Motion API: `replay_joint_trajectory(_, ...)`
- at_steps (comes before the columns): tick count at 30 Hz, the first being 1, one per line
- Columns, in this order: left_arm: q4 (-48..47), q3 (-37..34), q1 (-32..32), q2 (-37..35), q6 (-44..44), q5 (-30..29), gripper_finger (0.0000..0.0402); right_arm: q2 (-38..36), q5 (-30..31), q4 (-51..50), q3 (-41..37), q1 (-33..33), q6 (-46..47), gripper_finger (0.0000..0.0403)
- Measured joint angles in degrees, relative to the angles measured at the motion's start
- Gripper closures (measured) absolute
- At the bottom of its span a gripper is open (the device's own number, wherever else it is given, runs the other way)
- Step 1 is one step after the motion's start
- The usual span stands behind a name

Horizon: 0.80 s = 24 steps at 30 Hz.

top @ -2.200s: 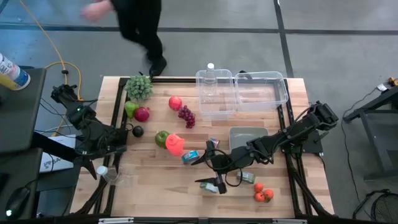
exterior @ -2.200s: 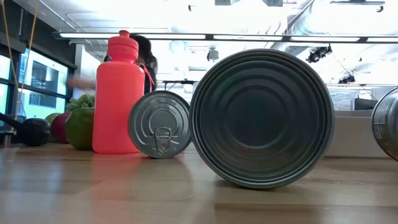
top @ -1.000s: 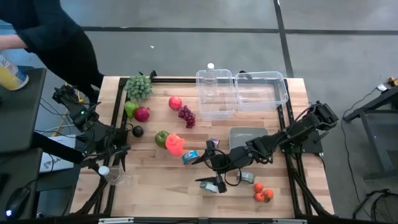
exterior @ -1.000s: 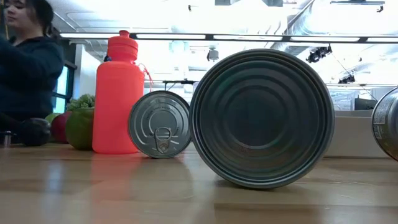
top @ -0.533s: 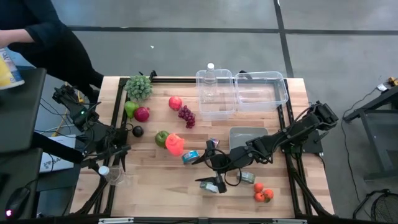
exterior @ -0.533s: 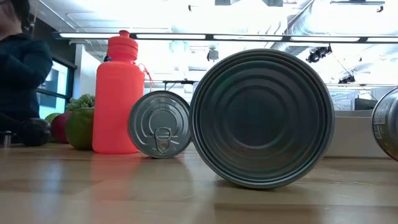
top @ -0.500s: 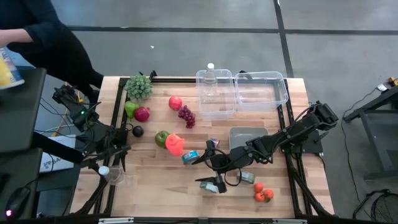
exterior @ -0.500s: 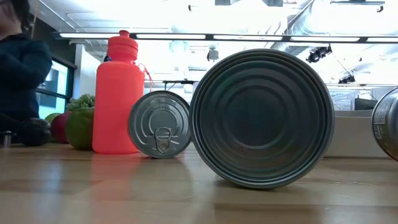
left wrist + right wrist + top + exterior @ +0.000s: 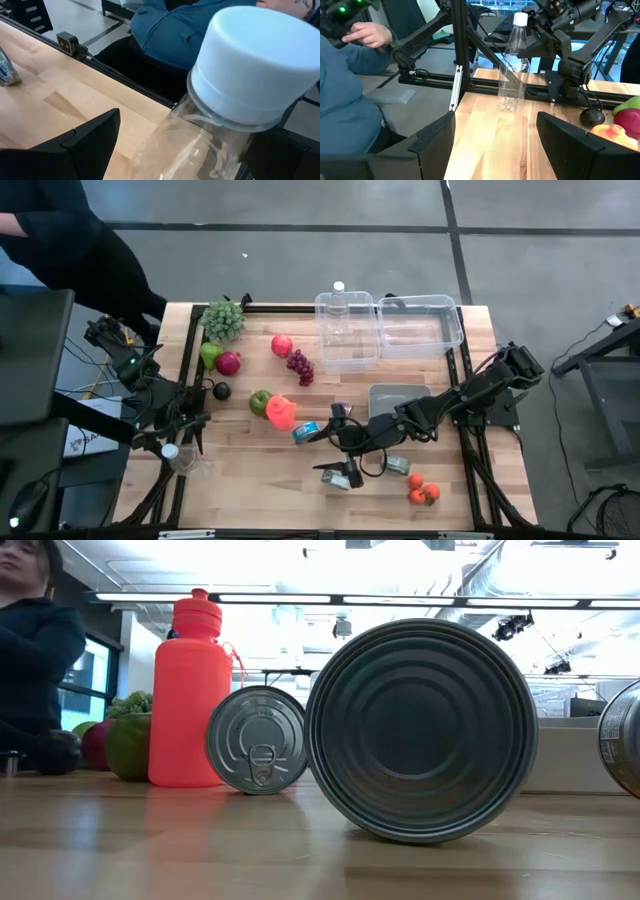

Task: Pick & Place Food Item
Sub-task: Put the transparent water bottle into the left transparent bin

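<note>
A person [image 9: 70,240] in dark clothes stands off the table's far left corner. The left tool [image 9: 172,448] is at the table's [image 9: 250,480] left edge, near the front, and it pinches a clear bottle [image 9: 176,457] with a white cap [image 9: 257,65]. Along the far left part of the table lie a bunch of green grapes [image 9: 223,319], a green pear [image 9: 209,355], a red apple [image 9: 229,363] and a dark round fruit [image 9: 221,391]. More to the middle are a red fruit [image 9: 282,345], purple grapes [image 9: 299,366], a green apple [image 9: 260,401] and a red bottle [image 9: 281,413]. The right tool [image 9: 338,450] sits near the middle of the front edge with its fingers partly open, just beside some cans [image 9: 306,432]. Clear bins [image 9: 390,328] stand at the far edge. Small tomatoes [image 9: 422,491] lie near the front right corner.
</note>
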Motion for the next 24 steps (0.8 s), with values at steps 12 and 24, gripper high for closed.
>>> replay_joint_trajectory(12,0.37,0.00,0.00,0.00,-0.14,0.03,0.0039,0.00,0.00,-0.04,0.00,0.00,1.66,0.0133)
replay_joint_trajectory(24,1.62,-0.02,0.02,0.00,-1.51,0.29,0.0039,0.00,0.02,-0.06,0.00,0.00,1.11,0.0133)
